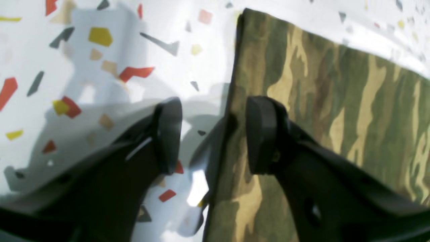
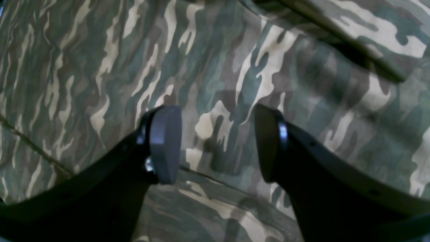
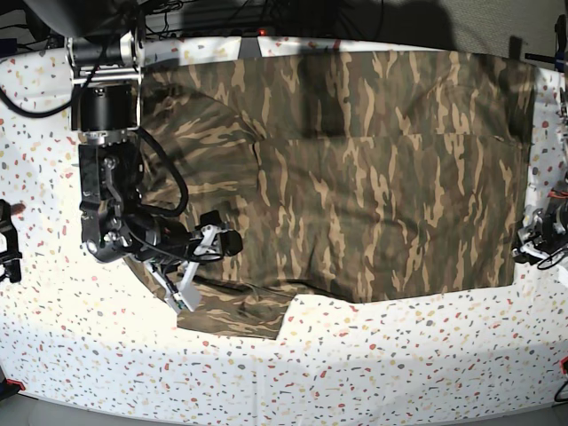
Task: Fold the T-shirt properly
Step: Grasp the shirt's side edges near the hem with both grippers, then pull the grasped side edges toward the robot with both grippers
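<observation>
The camouflage T-shirt (image 3: 373, 169) lies spread flat on the table, partly folded, with a sleeve (image 3: 235, 311) sticking out at the lower left. My right gripper (image 3: 224, 242) is open and hovers low over the shirt's left part, near that sleeve. In the right wrist view the gripper (image 2: 218, 144) is empty above the cloth (image 2: 215, 67), with a hem seam just below it. My left gripper (image 3: 532, 236) is at the shirt's right edge. In the left wrist view it (image 1: 215, 134) is open and straddles the shirt's edge (image 1: 302, 84), one finger over cloth, one over bare table.
The table (image 3: 399, 373) is white with coloured flecks; it also shows in the left wrist view (image 1: 100, 84). Cables and dark gear line the back edge (image 3: 222, 18). A black fixture (image 3: 7, 235) sits at the table's left edge.
</observation>
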